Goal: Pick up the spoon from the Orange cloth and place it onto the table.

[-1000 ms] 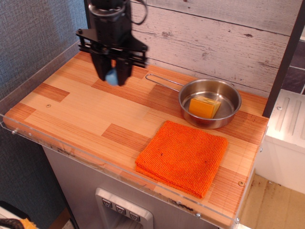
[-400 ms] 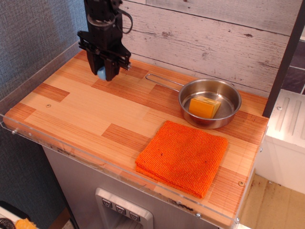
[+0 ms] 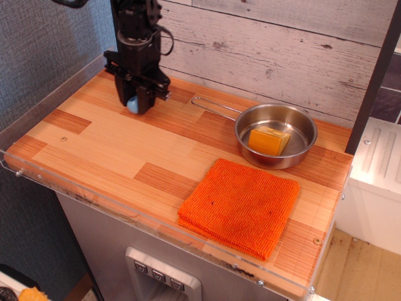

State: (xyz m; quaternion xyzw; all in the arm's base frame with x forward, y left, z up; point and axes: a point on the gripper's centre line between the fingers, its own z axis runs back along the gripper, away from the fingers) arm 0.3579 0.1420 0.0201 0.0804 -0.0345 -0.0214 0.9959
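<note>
Hanging low over the desk's [image 3: 119, 150] far left corner, the tool [image 3: 136, 105] grips the spoon [image 3: 133, 104], well apart from the bare cloth [image 3: 241, 205], apparently to set it down.

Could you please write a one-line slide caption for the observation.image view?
Gripper lowers the blue-handled spoon to the table's back-left corner, far from the bare Orange cloth and the steel pan.

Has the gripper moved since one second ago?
Yes. The gripper, shut on the spoon, went left and lower, away from the pan, toward the table.
</note>
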